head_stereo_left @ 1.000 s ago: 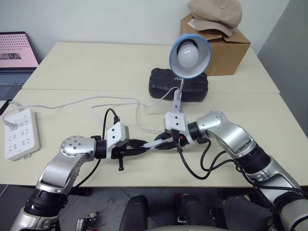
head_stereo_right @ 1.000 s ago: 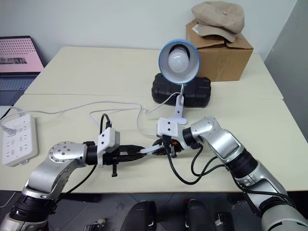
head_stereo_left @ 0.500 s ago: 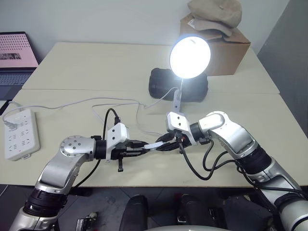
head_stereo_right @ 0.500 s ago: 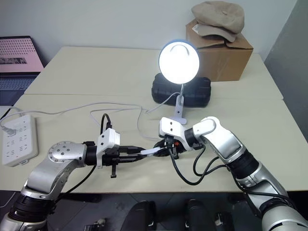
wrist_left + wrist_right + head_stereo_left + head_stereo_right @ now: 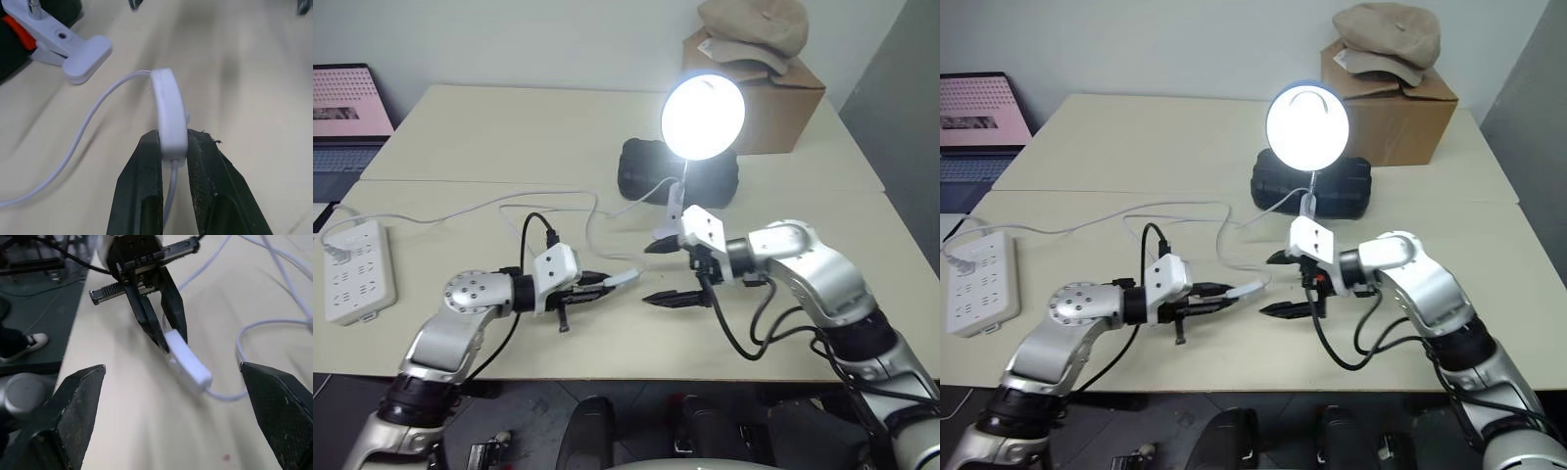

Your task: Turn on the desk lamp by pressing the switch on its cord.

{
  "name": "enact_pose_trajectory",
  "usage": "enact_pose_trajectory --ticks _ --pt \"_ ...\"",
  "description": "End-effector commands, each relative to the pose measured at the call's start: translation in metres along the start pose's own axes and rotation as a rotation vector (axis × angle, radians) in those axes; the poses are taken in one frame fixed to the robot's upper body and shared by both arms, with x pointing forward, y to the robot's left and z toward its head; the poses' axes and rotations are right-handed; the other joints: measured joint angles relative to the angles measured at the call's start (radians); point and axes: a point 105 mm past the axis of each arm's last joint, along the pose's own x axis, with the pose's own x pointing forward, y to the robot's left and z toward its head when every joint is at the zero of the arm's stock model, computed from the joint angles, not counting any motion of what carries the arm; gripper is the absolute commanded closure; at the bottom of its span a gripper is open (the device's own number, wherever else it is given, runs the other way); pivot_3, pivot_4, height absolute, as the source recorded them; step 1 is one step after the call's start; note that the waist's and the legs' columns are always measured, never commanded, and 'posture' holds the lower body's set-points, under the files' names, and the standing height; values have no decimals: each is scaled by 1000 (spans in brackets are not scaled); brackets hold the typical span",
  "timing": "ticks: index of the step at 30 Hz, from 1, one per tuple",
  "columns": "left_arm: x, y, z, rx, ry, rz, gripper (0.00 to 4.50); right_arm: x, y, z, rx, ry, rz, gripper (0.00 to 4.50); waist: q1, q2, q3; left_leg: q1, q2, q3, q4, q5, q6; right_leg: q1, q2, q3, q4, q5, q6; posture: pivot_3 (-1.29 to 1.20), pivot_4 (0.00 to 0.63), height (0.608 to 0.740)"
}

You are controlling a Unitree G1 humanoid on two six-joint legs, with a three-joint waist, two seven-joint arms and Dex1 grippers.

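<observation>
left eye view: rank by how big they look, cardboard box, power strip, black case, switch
1. cardboard box
2. black case, partly hidden behind the desk lamp
3. power strip, close to the case in look, so unsure
4. switch, clearly smallest

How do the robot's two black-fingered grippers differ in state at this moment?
The left gripper is shut on the small oblong white plastic switch; the right gripper stands wide open and holds nothing. The left one has the thin white cord running from its grip, while the right sits apart from the switch. Both hover over the beige table, facing each other.
</observation>
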Motion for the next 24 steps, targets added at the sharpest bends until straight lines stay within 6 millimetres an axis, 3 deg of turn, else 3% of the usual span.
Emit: enact_pose_trajectory --ticks 1,9,16,22,24 --pt "12 18 -5 70 -5 110 4118 -20 4 8 -14 -21 -122 0 1 0 0 0 0 0 0 0 0 0 0 0 0 0 0 0 150 740" --pt "27 24 -15 77 -14 94 4118 -33 13 -3 -27 12 -269 0 -3 0 0 0 0 -1 0 0 0 0 0 -1 1 0 0 0 150 740" --pt "22 22 -17 78 -19 40 2576 -34 16 -7 -25 20 -296 0 -3 0 0 0 0 0 0 0 0 0 0 0 0 0 1 0 150 740" --pt "-9 18 -7 31 -47 98 1275 -38 10 -10 -48 34 -289 0 -5 0 0 0 0 -1 0 0 0 -1 1 0 0 0 1 0 150 740" --pt "-27 6 -1 6 -43 98 1224 -41 10 -10 -70 32 -267 0 -4 0 0 0 0 -1 0 0 0 0 1 0 0 0 1 0 150 740"
